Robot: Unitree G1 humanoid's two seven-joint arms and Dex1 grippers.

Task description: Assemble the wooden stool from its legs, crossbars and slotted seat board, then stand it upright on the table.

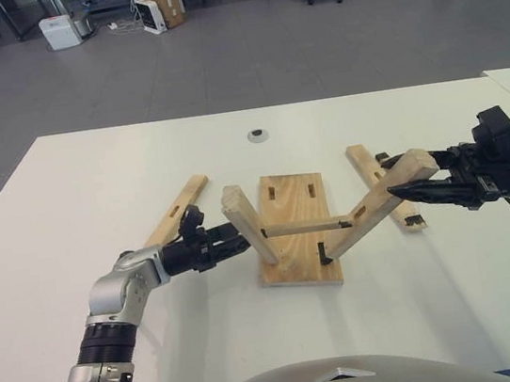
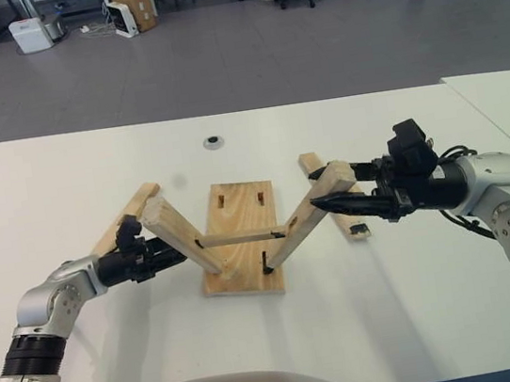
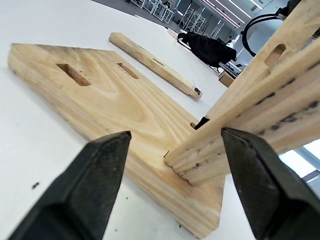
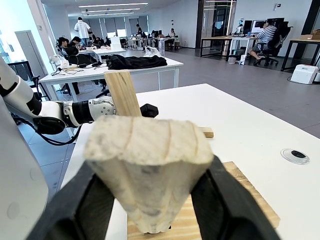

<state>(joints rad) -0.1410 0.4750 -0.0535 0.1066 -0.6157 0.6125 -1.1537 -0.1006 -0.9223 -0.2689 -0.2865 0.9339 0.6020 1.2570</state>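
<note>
Splaying outward in a V, the left leg (image 1: 248, 225) and right leg (image 1: 371, 208) stand tilted with their feet on the near end of the board (image 1: 293, 206), joined by a thin crossbar (image 1: 303, 228). The board lies flat mid-table (image 1: 94, 195), and its two far slots (image 1: 272, 189) are unfilled. The right gripper (image 1: 397, 176) is clamped on the top end of the right leg. The left gripper (image 1: 230, 248) is at the left leg about halfway up, its fingers (image 3: 95, 185) wide apart and not pinching the wood. Two spare legs lie flat on the table, one behind the left arm (image 1: 181, 206) and one under the right arm (image 1: 362, 162). Whether either foot is seated in a near slot cannot be told. The main risk, as I judge it, is the crossbar joint. With only one leg gripped, any outward pull or twist from the right arm could draw the crossbar out of its hole and drop the left leg. Nothing pins the board, so pressing a foot down at this slant could skid it away or jam the foot at the slot's edge.
</note>
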